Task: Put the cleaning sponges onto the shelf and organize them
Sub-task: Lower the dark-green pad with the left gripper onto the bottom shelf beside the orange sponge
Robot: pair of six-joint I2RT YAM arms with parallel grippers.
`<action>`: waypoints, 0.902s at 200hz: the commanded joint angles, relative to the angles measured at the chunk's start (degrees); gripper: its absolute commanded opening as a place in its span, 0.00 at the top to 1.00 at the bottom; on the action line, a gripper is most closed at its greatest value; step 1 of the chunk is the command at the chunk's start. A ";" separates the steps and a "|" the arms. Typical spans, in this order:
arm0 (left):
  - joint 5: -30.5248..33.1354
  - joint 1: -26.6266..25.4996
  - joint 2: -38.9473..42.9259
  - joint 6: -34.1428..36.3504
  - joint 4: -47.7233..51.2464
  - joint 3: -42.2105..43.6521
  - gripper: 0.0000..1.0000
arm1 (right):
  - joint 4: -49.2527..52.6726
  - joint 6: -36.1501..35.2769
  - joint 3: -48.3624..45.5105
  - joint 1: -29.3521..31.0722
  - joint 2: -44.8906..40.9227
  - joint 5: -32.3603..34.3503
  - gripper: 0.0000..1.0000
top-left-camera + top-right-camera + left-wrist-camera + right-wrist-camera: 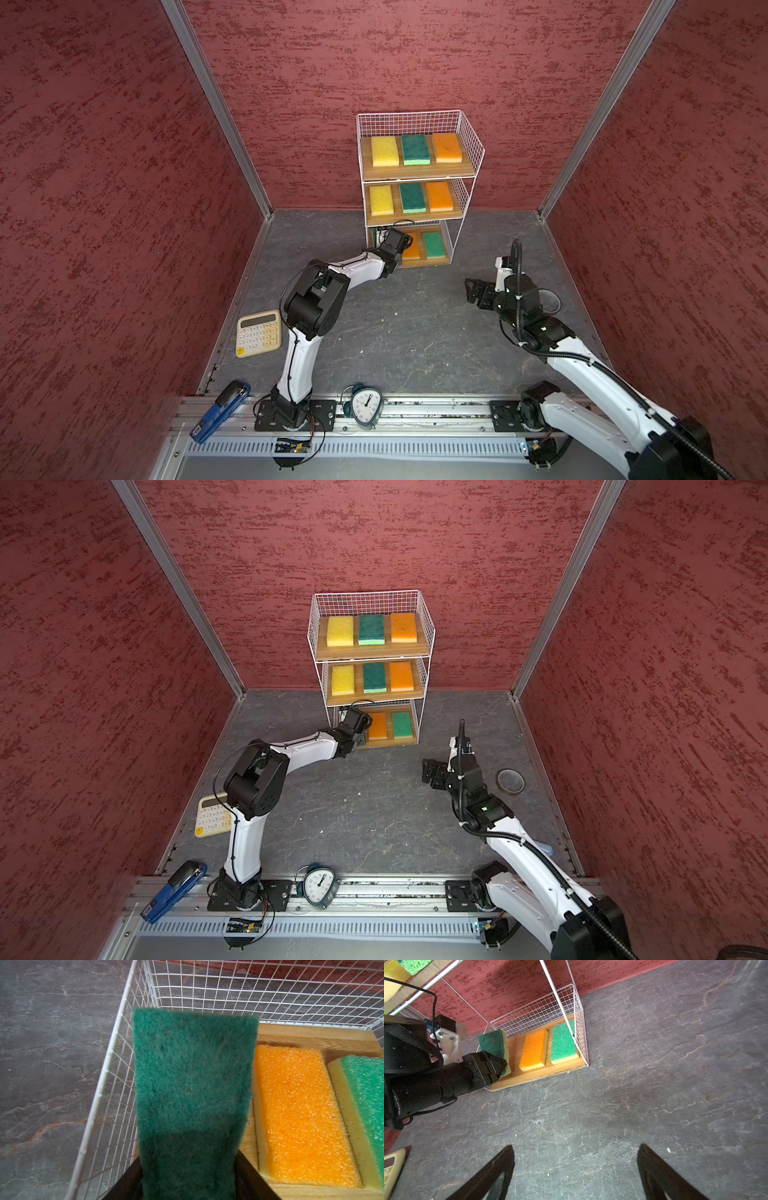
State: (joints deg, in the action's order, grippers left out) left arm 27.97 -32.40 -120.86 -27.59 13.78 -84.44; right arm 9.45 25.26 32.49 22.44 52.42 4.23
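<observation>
Left gripper [497,1064] is clamped on the near end of a dark green sponge [193,1076], at the left end of the bottom board [529,1079] of the shelf [419,118]. The sponge stands tilted up, not flat. I can't tell if its lower end touches the board.

In my left wrist view it fills the middle, hiding my fingertips and the board under it. In both top views my own wrist covers that slot and only a thin green sliver shows.

Just beside it an orange sponge [533,1049] lies flat, then a green sponge [562,1042] by the wire side wall. The left wrist frame cuts the green one off.

Right gripper [470,291]: jaws wide, nothing between them, over bare floor, well apart from the shelf. Its wrist view shows the finger ends only.

The calculator [212,814] is to the left of my left arm.
</observation>
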 commanded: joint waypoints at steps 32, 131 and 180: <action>-0.92 0.52 -1.12 -0.26 1.53 -1.07 0.37 | -2.01 0.16 -0.59 -0.46 0.05 -0.65 0.07; -0.45 0.74 -2.10 -1.58 2.73 -0.72 0.32 | -1.89 0.24 -0.59 -0.46 0.18 -0.49 0.07; 0.50 0.87 -1.77 -1.93 2.57 -0.04 0.32 | -1.74 0.41 -0.66 -0.49 0.22 -0.58 0.07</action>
State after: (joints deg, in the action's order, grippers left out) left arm 26.55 -32.47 -122.26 -28.12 14.98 -84.77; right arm 9.19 25.28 32.38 22.44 52.62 4.21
